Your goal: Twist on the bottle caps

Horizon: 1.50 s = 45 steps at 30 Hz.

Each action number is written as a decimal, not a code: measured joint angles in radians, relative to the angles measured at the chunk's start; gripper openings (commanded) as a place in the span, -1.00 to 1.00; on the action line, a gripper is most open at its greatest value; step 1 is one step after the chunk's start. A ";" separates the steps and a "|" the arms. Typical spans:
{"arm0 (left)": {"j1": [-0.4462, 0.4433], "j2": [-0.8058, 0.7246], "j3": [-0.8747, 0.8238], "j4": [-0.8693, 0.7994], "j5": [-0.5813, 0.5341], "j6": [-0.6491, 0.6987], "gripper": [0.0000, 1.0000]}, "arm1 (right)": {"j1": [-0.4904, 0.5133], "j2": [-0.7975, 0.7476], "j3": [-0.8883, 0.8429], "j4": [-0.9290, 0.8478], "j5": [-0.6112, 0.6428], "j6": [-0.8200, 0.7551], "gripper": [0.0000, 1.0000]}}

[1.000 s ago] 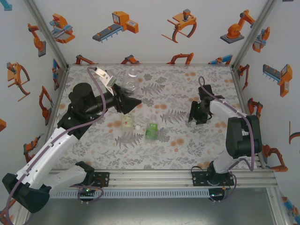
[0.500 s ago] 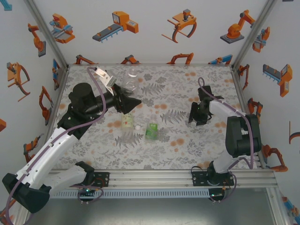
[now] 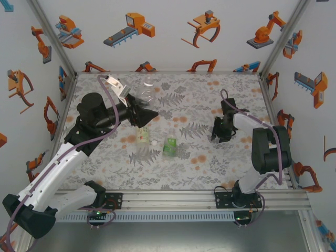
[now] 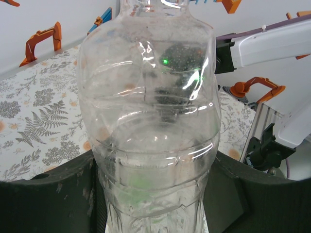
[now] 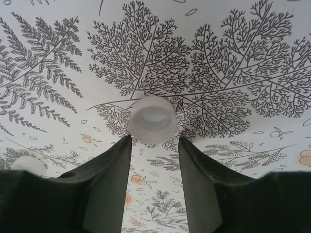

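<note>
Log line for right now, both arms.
left gripper: shut on unlabelled bottle | right gripper: jaws apart, white cap at its tips on table | yellow-label bottle, green-label bottle: on table, untouched

- Left arm [image 3: 58, 168]: long white shells joined by bulky black joints.
- Right arm [image 3: 269, 152]: the same white shells and black joints.
- Purple cable [image 3: 100, 86]: one runs along each arm.
- Base plates [image 3: 102, 199]: black and flat.
- Left gripper [image 4: 155, 194] and right gripper [image 5: 154, 145]: thick, dull black fingers [image 5: 109, 184] with scuffed, flat inner faces.
</note>
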 measured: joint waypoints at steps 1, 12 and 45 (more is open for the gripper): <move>0.000 0.000 0.000 0.000 0.000 0.000 -1.00 | 0.000 0.001 0.000 0.001 0.000 0.000 -0.14; 0.000 0.000 0.000 0.000 0.000 0.000 -1.00 | 0.000 -0.005 0.035 -0.034 0.006 0.000 -0.11; 0.000 0.002 0.000 0.000 0.000 0.000 -1.00 | 0.000 0.065 0.124 -0.050 0.045 -0.019 -0.11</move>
